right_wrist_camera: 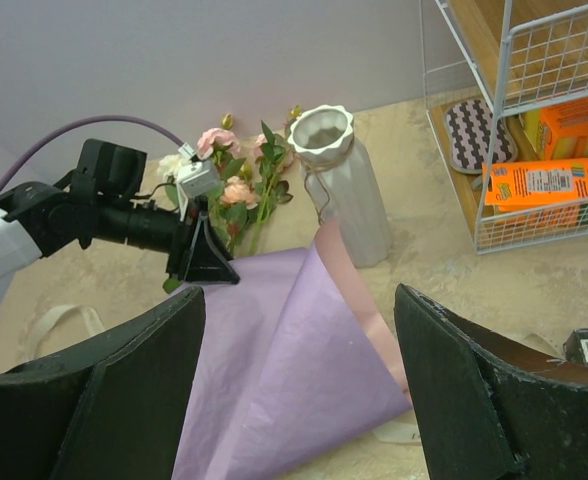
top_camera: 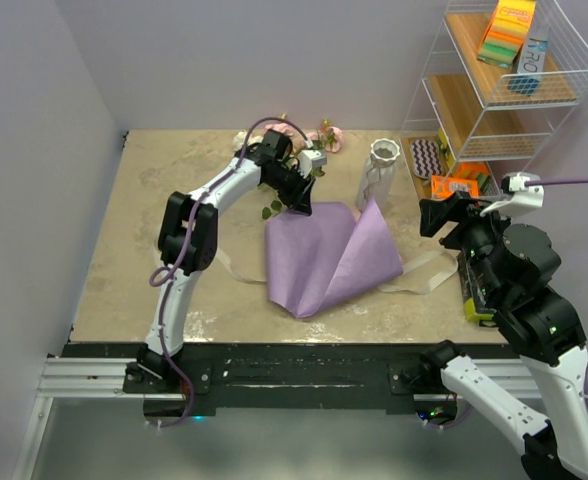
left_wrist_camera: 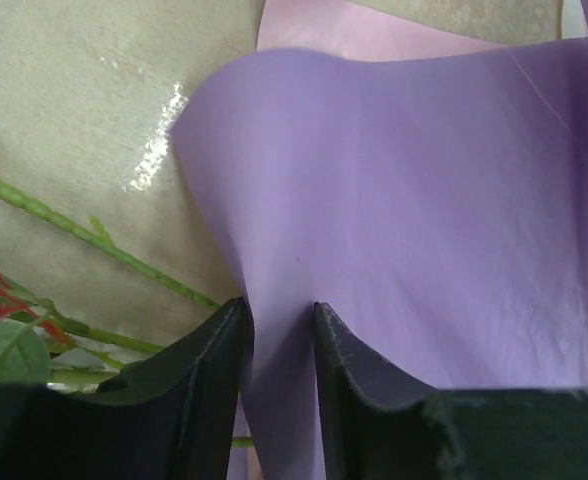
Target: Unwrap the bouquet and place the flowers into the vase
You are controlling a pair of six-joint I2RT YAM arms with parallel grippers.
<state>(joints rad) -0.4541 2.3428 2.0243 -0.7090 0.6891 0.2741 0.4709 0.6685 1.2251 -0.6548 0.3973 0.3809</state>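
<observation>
Beige worktop [top_camera: 154, 200]: lilac paper [top_camera: 319, 255] lies opened mid-frame, with the flowers [top_camera: 326, 137] above it, near the vase [top_camera: 379, 175]. Left tool [left_wrist_camera: 279, 310] straddles a paper fold; pinched or not, I cannot tell. Right tool [right_wrist_camera: 301, 295] gapes, empty. Paper looks light and floppy; take the thin stems low.

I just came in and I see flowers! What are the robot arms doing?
The left claw is pinching the edge of the purple wrapping paper, which lies opened up on the table. The flowers lie behind it, next to the white vase, and none are in the vase yet. The right claw hangs open, holding nothing.
</observation>
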